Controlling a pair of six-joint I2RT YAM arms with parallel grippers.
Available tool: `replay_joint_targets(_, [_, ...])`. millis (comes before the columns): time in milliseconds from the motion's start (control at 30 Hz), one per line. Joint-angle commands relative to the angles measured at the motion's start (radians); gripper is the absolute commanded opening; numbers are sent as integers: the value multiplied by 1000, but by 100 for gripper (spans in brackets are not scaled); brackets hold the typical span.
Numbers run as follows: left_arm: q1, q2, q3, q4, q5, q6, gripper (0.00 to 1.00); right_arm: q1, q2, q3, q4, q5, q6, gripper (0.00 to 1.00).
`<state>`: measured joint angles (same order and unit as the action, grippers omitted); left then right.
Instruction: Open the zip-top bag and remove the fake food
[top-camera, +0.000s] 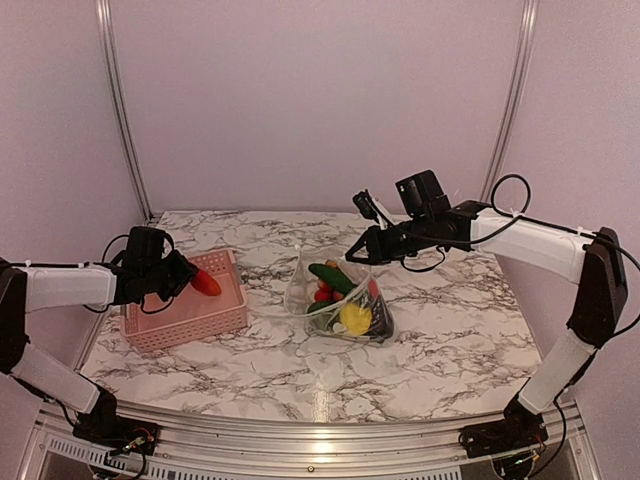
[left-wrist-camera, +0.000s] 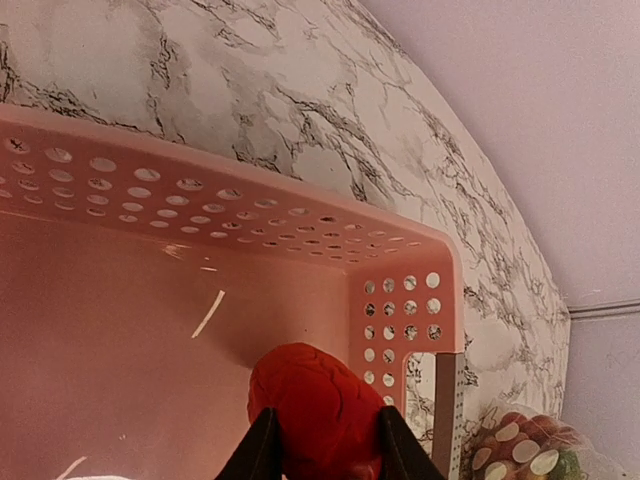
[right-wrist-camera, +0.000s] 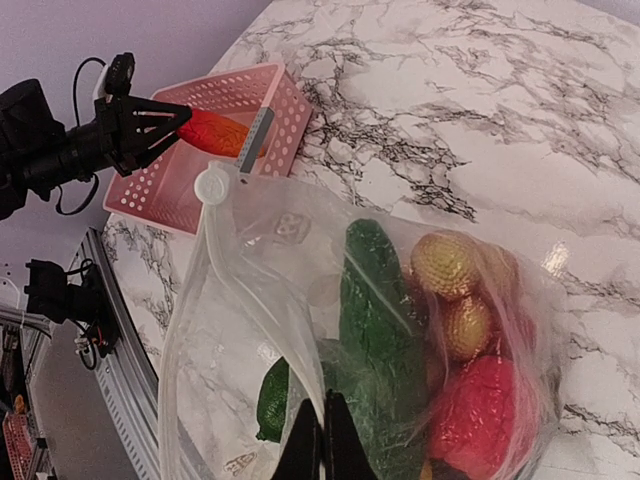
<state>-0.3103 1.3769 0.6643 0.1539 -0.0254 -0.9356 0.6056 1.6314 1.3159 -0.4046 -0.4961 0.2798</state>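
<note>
The zip-top bag (top-camera: 335, 295) stands open at mid-table, holding green, yellow, red and dark toy foods (top-camera: 348, 305). My right gripper (top-camera: 357, 252) is shut on the bag's rim and holds it up; in the right wrist view the fingers (right-wrist-camera: 323, 440) pinch the clear plastic (right-wrist-camera: 230, 300) over a green piece (right-wrist-camera: 375, 300). My left gripper (top-camera: 190, 277) is shut on a red toy food (top-camera: 206, 283) over the pink basket (top-camera: 190, 320). In the left wrist view the red piece (left-wrist-camera: 320, 410) sits between the fingers, above the basket floor (left-wrist-camera: 120, 330).
The pink perforated basket stands at the table's left, near the left edge. The bag (left-wrist-camera: 530, 450) lies just right of the basket wall. Metal rails run along the near edge (top-camera: 320, 440) and up the back corners.
</note>
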Motion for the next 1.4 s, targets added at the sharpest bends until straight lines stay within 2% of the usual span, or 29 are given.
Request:
replay_joint_targets(0, [19,57,93,-12,19,25,36,-10,16,45,-14,-4,-2,0])
replay_joint_targets(67, [20,51,124,-65,20,66,53,-10,18,48,-14,-12,-2,0])
replay_joint_targets(133, [20,20,144,-112,11,105,63,-10,18,48,-13,-21,-2,0])
replay_joint_targets(233, [22,-50,159,-152,8,149,72,-9,18,52,-10,-32,-5,0])
replay_joint_targets(300, [15,-104,159,-152,33,155,75,-10,18,53,-8,-38,-5,0])
replay_joint_targets(367, [-22,-140,163,-152,60,153,75,-10,18,51,-5,-43,-6,0])
replay_joint_targets(500, [-170,-138,222,-147,59,138,74,-10,26,45,3,-53,-1,0])
replay_joint_targets(767, [-439,-8,305,-3,31,-18,71,-4,51,67,14,-61,9,0])
replay_joint_targets(867, [-509,87,386,-20,30,-61,66,7,67,87,10,-40,13,0])
replay_joint_targets(1133, [-620,271,506,-24,43,-209,60,23,114,160,12,0,33,0])
replay_joint_targets(1233, [-631,323,529,-58,40,-270,54,30,118,159,21,-6,34,0])
replay_joint_targets(1367, [-632,365,541,-44,30,-344,55,43,110,141,28,-4,35,0])
